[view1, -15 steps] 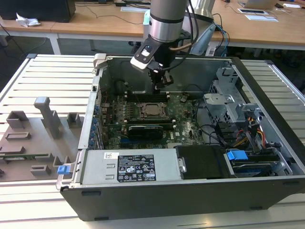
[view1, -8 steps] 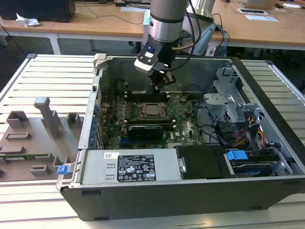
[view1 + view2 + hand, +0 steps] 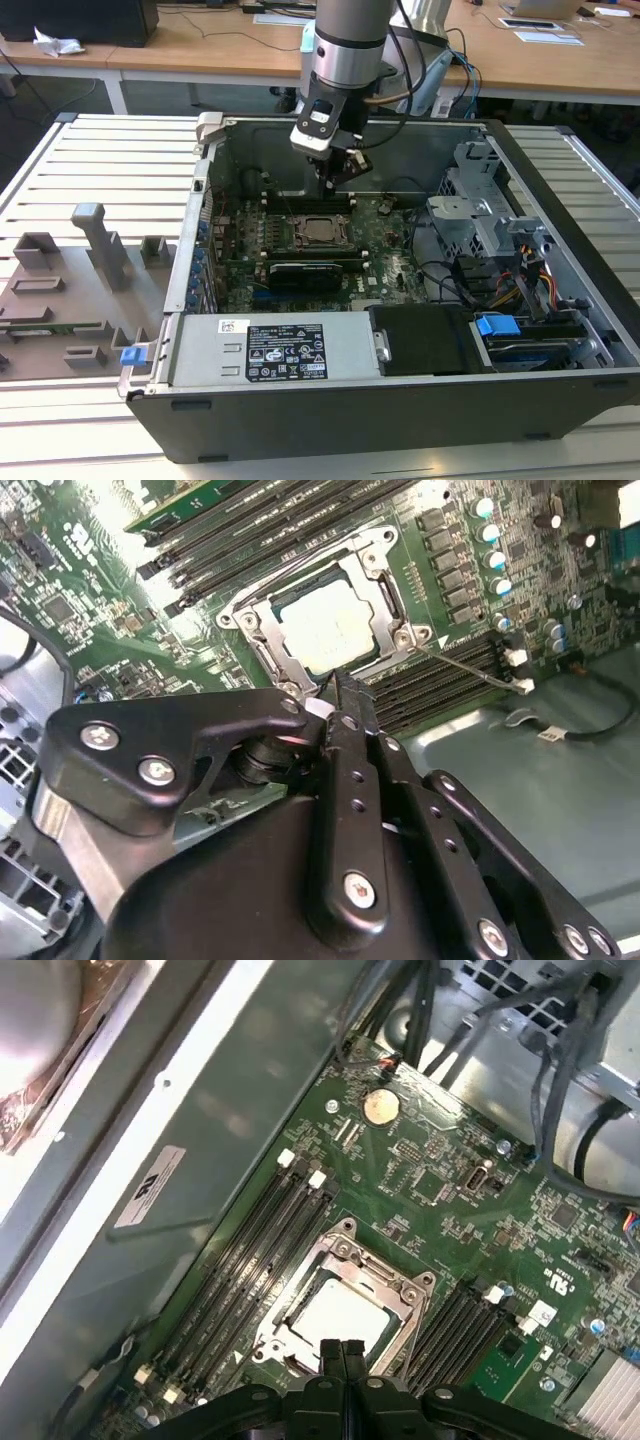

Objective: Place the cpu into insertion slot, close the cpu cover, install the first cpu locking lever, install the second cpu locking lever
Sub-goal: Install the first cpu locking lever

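Observation:
The cpu [image 3: 328, 628] [image 3: 338, 1315], a silvery square chip, lies in the insertion slot [image 3: 318, 231] on the green motherboard. The cpu cover [image 3: 262, 632] [image 3: 398, 1312], a grey metal frame, lies flat around the chip, which shows through its window. A thin lever rod [image 3: 470, 666] runs out from one corner of the slot beside the memory slots. In the exterior view my gripper [image 3: 337, 178] hangs inside the case just above the slot's far edge. In both wrist views its black fingertips [image 3: 340, 692] [image 3: 340, 1348] are pressed together, shut, with nothing visible between them, close over the slot's rim.
The open computer case [image 3: 190, 260] rests on a slatted metal table. Long black memory slots [image 3: 250, 1245] flank the socket. A black card [image 3: 315, 272], a labelled power-supply box [image 3: 270, 350], cables and a drive cage [image 3: 480, 215] crowd the case in the exterior view. Grey fixtures [image 3: 95, 235] stand at its left.

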{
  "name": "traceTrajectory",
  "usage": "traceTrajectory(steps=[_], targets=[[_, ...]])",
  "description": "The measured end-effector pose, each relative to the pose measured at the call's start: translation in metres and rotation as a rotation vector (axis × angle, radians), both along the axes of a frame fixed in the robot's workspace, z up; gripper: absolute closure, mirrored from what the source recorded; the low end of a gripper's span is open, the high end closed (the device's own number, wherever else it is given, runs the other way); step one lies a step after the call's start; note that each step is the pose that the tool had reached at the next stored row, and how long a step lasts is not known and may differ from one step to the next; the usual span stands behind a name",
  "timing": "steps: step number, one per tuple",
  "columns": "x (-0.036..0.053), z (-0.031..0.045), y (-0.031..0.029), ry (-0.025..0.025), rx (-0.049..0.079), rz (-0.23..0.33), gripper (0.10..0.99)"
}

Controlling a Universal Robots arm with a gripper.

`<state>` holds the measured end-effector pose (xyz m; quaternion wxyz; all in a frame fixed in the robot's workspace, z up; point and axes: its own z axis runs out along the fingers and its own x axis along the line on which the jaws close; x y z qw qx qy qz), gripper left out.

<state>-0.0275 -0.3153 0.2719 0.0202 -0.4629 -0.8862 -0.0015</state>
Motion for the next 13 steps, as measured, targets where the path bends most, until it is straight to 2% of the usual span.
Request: traceTrajectory(steps=[5,9,13], targets=[[0.0000,0.0000,0.0000,0.0001,0.000,0.064,0.980],[0.0000,0.0000,0.0000,0.0000,0.000,0.141,0.980],[0.0000,0.0000,0.0000,0.0000,0.000,0.186,0.980]])
